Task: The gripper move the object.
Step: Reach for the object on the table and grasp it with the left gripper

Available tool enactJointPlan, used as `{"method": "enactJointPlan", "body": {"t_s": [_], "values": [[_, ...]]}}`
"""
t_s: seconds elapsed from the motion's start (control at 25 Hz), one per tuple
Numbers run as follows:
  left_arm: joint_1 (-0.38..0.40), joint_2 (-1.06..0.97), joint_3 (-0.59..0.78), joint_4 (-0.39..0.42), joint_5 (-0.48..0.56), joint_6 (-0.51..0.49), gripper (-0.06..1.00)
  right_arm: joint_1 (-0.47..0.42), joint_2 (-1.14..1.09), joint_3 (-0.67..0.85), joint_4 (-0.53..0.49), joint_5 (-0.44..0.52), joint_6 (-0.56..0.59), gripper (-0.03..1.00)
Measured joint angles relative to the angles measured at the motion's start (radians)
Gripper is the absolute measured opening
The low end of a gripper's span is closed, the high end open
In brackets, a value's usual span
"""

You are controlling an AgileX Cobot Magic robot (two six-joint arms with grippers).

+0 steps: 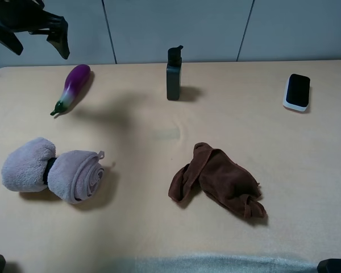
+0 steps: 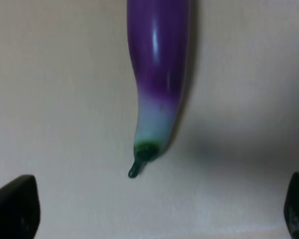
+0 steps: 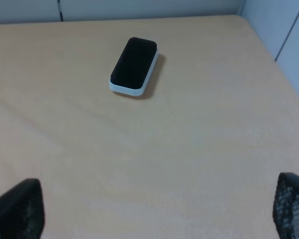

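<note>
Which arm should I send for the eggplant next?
Left. The left hand, open, hovers right over the eggplant, which sits centred in the left wrist view. The right hand is open across the table, facing the black-and-white device.

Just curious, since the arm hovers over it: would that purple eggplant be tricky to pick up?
The eggplant shows a bright glossy streak, so it may slip when squeezed. Its rounded, tapering body would probably roll if nudged sideways. It looks smooth and solid, so it is likely stiff rather than floppy.
</note>
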Motion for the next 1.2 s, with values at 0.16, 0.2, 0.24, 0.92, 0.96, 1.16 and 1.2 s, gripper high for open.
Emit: {"method": "enactJointPlan", "body": {"t_s": [0.16,0.2,0.24,0.92,0.96,1.16,1.2], "values": [[0.000,0.062,-0.036,0.000,0.000,0.000,0.98,0.000,0.000,0.000,0.000,0.000,0.000,0.69],[0.000,0.074,-0.047,0.000,0.000,0.000,0.98,0.000,0.000,0.000,0.000,0.000,0.000,0.69],[0.000,0.091,-0.058,0.000,0.000,-0.001,0.98,0.000,0.000,0.000,0.000,0.000,0.000,0.69],[0.001,0.278,-0.114,0.003,-0.054,-0.034,0.98,0.000,0.000,0.000,0.000,0.000,0.000,0.69],[0.001,0.288,-0.116,0.004,-0.061,-0.036,0.98,0.000,0.000,0.000,0.000,0.000,0.000,0.69],[0.001,0.321,-0.119,0.013,-0.097,-0.041,0.98,0.000,0.000,0.000,0.000,0.000,0.000,0.69],[0.001,0.326,-0.120,0.017,-0.106,-0.041,0.98,0.000,0.000,0.000,0.000,0.000,0.000,0.69]]}}
